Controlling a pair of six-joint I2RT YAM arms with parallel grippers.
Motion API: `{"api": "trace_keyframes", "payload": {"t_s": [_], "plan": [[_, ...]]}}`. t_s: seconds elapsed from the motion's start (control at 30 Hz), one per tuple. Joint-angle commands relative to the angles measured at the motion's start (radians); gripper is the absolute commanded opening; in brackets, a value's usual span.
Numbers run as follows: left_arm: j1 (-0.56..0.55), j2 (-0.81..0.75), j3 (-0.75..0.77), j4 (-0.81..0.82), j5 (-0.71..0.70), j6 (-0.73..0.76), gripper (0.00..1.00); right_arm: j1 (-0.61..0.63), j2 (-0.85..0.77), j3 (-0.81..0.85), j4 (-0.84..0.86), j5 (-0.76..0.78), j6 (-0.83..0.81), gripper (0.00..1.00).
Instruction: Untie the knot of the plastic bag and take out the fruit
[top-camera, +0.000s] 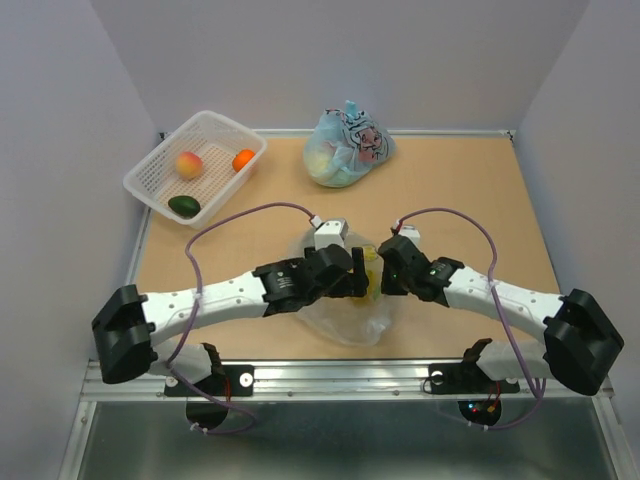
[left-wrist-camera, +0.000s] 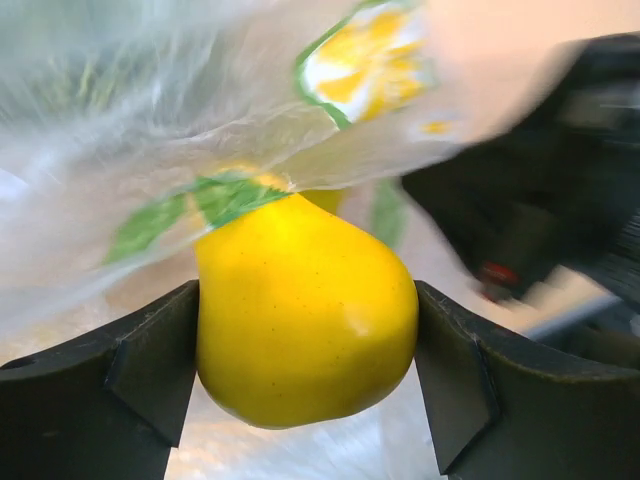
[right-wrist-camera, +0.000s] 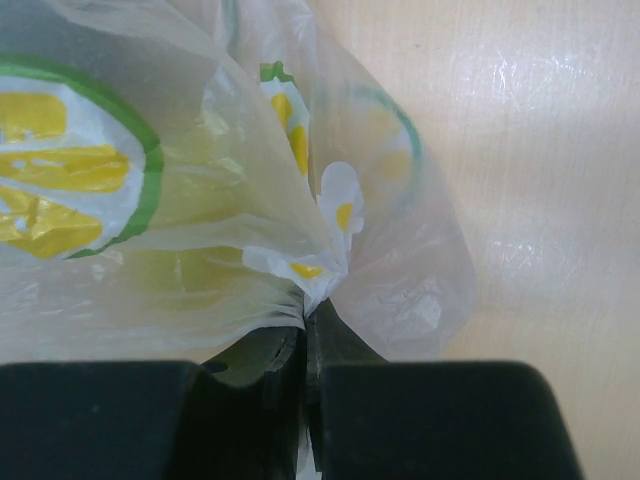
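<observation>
Plastic bag (top-camera: 352, 322) is lying on the table (top-camera: 470, 200) near its front edge, between the two arms and partly under both wrists. Its film is showing as colourless and crinkled, with yellow and green printed marks.

Left gripper (top-camera: 362, 272) is clamping a yellow pear (top-camera: 371, 266). In the left wrist view the two dark fingers (left-wrist-camera: 150, 380) are pressing against opposite sides of the pear (left-wrist-camera: 305, 320), left gripper (left-wrist-camera: 305, 345) closed onto it. Bag film (left-wrist-camera: 150, 150) is draping over the pear's top; the lower part is showing bare. Whether the lemon is fully outside the bag cannot be told.

Right gripper (top-camera: 386, 272) is facing the left one, just beside it. In the right wrist view the right gripper (right-wrist-camera: 305, 335) is pinching a gathered fold of the plastic bag (right-wrist-camera: 200, 200), jaws closed tight on the film with no gap showing.

White basket (top-camera: 215, 118) is sitting at the far left corner, holding a peach (top-camera: 189, 164), an orange (top-camera: 243, 160) and a dark green fruit (top-camera: 184, 206), each apart from the others.

Light-blue bag (top-camera: 347, 148) with black print is resting at the far edge, well apart from both grippers.
</observation>
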Motion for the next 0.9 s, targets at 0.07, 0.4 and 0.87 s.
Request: {"api": "trace_keyframes", "payload": {"t_s": [0.07, 0.4, 0.87], "plan": [[0.028, -0.199, 0.017, 0.197, 0.133, 0.276, 0.47, -0.001, 0.039, 0.013, 0.032, 0.046, 0.006, 0.07], [0.431, -0.234, 0.255, 0.174, 0.553, 0.388, 0.47, -0.001, 0.039, 0.03, 0.032, 0.057, -0.011, 0.07], [0.756, -0.072, 0.425, 0.146, 0.754, 0.426, 0.48, -0.001, 0.074, 0.175, 0.031, 0.011, -0.07, 0.07]]}}
